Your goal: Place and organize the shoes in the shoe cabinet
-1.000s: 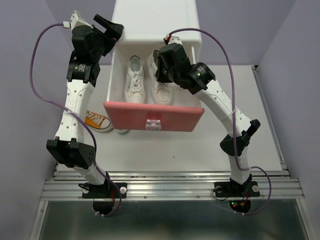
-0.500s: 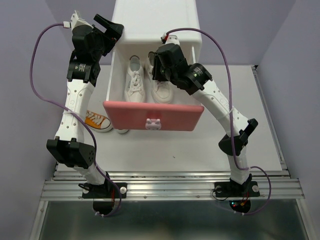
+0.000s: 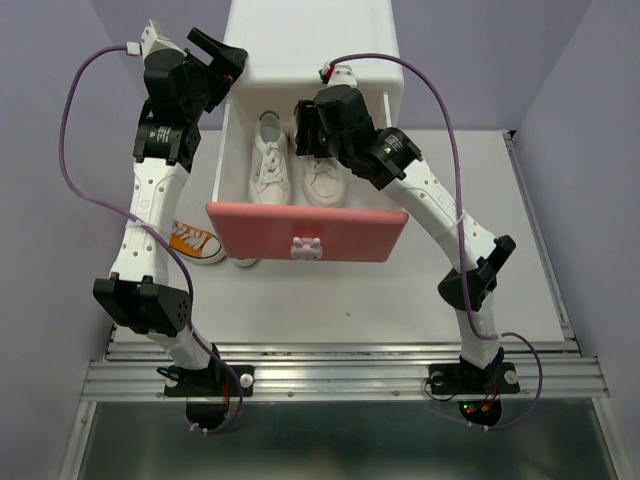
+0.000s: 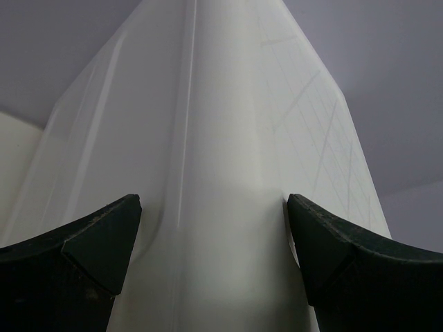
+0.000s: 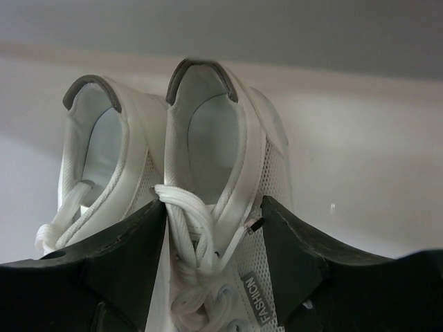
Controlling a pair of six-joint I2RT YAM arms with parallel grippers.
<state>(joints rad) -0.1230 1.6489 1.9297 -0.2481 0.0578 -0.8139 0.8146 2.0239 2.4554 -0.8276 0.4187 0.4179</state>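
Note:
The white shoe cabinet [image 3: 312, 40] stands at the back, its salmon-pink drawer [image 3: 300, 225] pulled open. Two white sneakers lie side by side in it, the left one [image 3: 269, 165] and the right one [image 3: 325, 183]. My right gripper [image 3: 308, 140] is open just above the right sneaker [image 5: 208, 131], jaws either side of its laces; the other white sneaker [image 5: 104, 138] is beside it. My left gripper [image 3: 222, 58] is open, jaws straddling the cabinet's upper left corner [image 4: 221, 138]. One orange sneaker [image 3: 193, 242] lies on the table left of the drawer, partly under my left arm.
A bunny knob [image 3: 306, 247] sits on the drawer front. A white sole tip [image 3: 246, 263] peeks from under the drawer's left end. The drawer's inner wall [image 5: 346, 138] lies right of the sneakers. Purple walls enclose the table on three sides.
My right gripper has moved back and left along the right white sneaker, toward its heel. The right sneaker has shifted a little, its heel to the left; the left sneaker and left arm have not moved.

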